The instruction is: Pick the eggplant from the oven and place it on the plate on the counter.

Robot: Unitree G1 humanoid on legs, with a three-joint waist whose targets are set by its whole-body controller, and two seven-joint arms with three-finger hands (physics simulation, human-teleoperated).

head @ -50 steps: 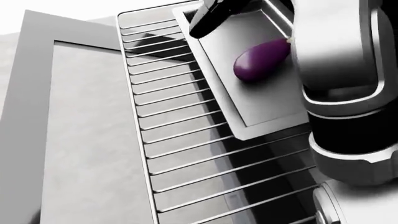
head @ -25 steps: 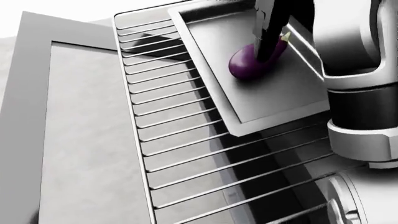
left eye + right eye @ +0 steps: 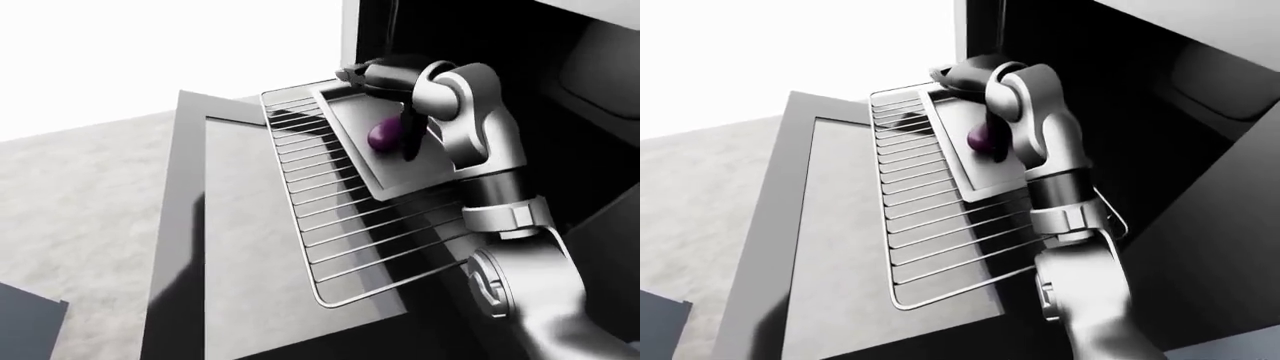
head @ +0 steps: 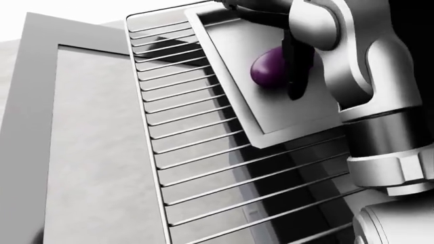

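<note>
A: Left-eye view first. Where is the eggplant point(image 3: 384, 136)?
B: On a grey tray point(image 3: 375, 161) that sits on the pulled-out wire rack point(image 3: 340, 225), at the rack's far right. The oven door point(image 3: 215, 247) lies open to the left.
A: And the right robot hand point(image 3: 408, 135)?
B: Right at the eggplant. One dark finger point(image 3: 409, 142) crosses its right side, touching it. Whether the fingers close round it I cannot tell.
A: Head view?
B: Same, closer. The finger hangs down over the eggplant's right half; the purple left half shows clear on the tray. The arm point(image 4: 366, 66) fills the right of the view.
A: Right-eye view?
B: The arm hides most of the eggplant; only a purple edge shows beside the wrist. The left robot hand shows in no view.
</note>
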